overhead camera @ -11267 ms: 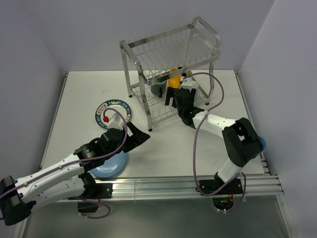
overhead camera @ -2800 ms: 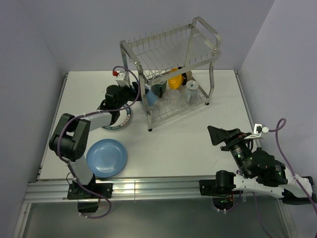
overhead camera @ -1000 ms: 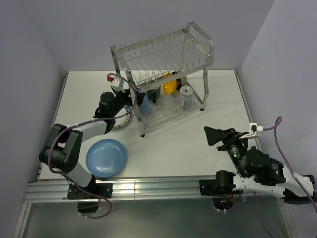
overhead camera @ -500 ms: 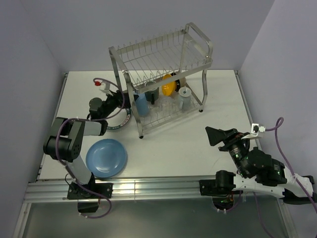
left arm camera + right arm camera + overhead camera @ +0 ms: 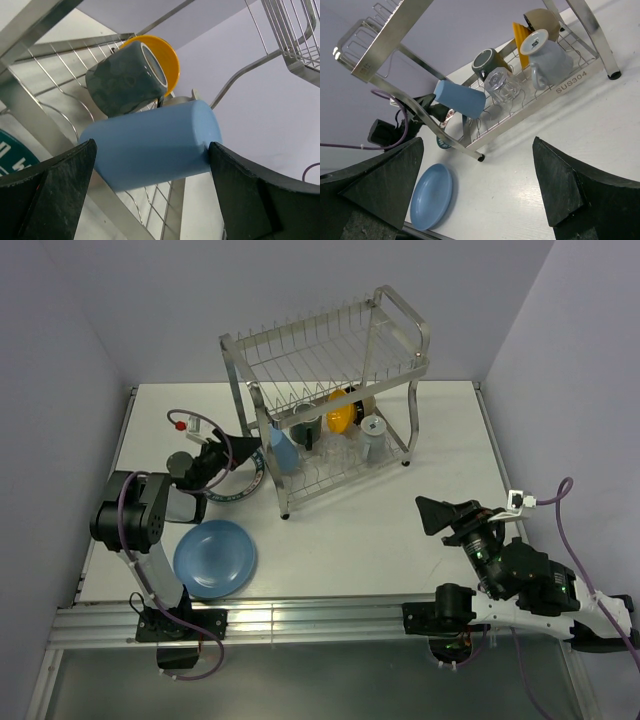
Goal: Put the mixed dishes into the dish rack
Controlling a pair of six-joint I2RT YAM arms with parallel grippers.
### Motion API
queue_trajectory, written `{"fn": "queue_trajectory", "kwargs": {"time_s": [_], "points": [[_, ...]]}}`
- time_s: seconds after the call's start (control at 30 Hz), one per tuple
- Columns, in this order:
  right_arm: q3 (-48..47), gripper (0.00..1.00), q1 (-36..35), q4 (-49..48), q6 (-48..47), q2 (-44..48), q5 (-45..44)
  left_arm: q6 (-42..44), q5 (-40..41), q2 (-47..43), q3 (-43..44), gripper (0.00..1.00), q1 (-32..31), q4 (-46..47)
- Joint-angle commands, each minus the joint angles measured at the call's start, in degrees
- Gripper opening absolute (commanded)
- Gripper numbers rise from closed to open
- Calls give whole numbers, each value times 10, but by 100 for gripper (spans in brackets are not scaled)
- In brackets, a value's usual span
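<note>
Six dishes (image 5: 547,57) sit in dish rack (image 5: 330,345); light blue plate (image 5: 214,558) and patterned plate (image 5: 243,483) on table (image 5: 350,530).
Blue cup (image 5: 283,451) lies at lower tier's left end; left end effector (image 5: 152,146) fingers apart just left of it, right end effector (image 5: 477,142) fingers apart, near right.

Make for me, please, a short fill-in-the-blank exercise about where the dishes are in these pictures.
1. The light blue plate lies flat on the ____, outside the dish rack.
2. The orange bowl sits on the rack's ____ tier.
3. In the left wrist view, the cup seen between the left arm's fingers is ____ in colour.
4. The right arm's fingers stand ____ and hold nothing.

Missing words: table; lower; blue; open.
</note>
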State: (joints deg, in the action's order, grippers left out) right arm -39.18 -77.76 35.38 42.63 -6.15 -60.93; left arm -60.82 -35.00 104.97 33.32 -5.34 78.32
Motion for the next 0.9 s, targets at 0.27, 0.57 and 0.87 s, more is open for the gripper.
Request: {"fn": "queue_trajectory", "kwargs": {"time_s": [0.27, 0.57, 0.87], "points": [[5, 96, 0, -2, 12, -13, 4, -34, -52, -14, 7, 99, 3, 233], [16, 96, 0, -5, 11, -10, 0, -55, -66, -7, 38, 99, 3, 227], [14, 96, 1, -5, 4, -14, 0, 12, 66, -140, -61, 99, 14, 112]]}}
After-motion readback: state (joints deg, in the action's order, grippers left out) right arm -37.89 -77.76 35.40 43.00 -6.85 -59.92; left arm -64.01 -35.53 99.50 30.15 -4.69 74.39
